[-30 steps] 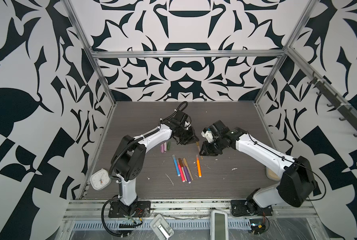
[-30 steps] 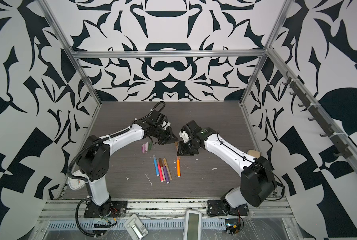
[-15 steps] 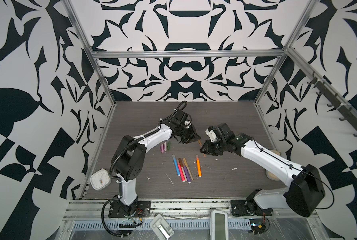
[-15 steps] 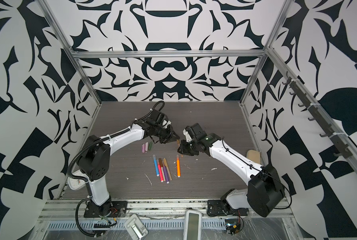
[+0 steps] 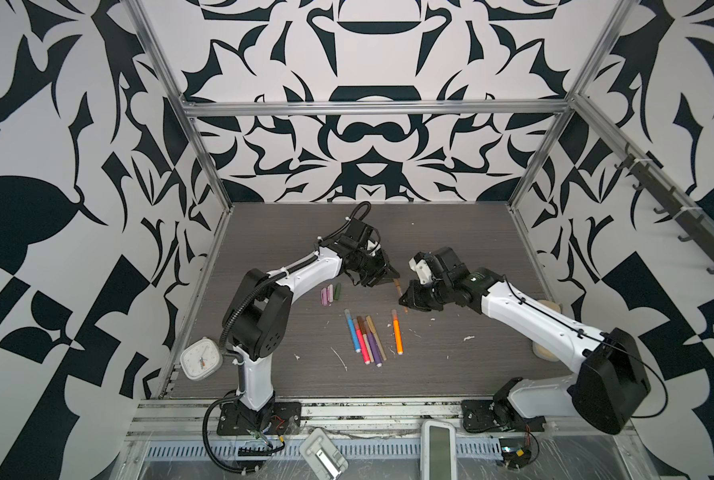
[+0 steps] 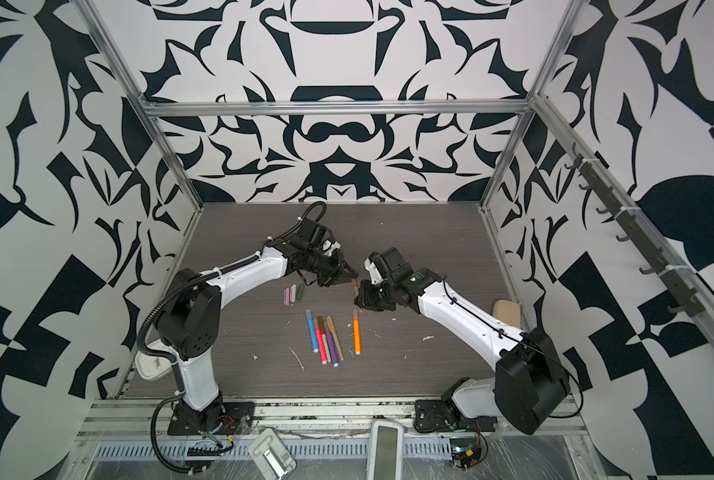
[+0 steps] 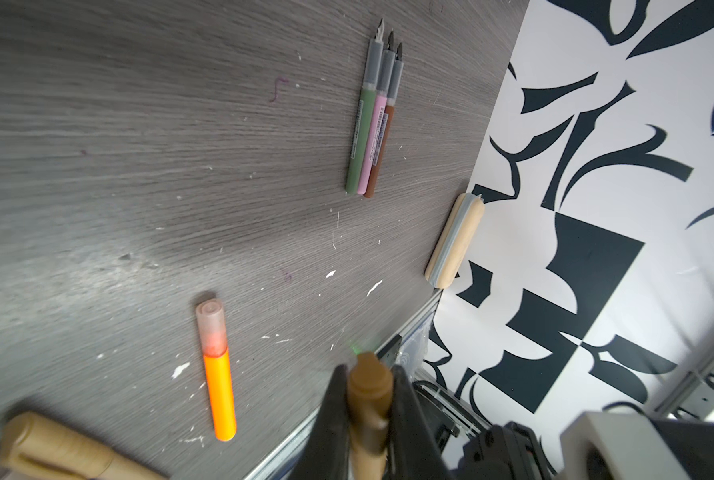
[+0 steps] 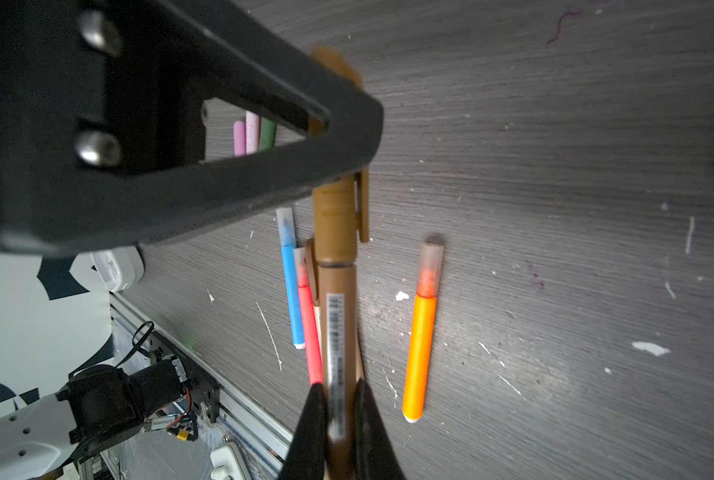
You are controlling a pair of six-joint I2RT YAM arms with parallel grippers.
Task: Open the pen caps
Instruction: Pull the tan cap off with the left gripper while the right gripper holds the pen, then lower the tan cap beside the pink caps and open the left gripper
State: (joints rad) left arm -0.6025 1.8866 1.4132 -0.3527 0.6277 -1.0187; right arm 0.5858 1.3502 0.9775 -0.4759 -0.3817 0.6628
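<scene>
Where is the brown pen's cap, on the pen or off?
On. The cap sits flush against the barrel of the brown pen, no gap; the left gripper pinches the cap, the right gripper the barrel.

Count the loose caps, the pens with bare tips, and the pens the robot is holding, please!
Loose caps: 3
Bare-tipped pens: 3
Held pen, clamped between left gripper and right gripper: 1
Total: 7

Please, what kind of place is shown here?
Probably a robot test cell in a lab: a left arm and right arm bolted to a metal rail, an aluminium frame, and black-and-white patterned walls around a table.
</scene>
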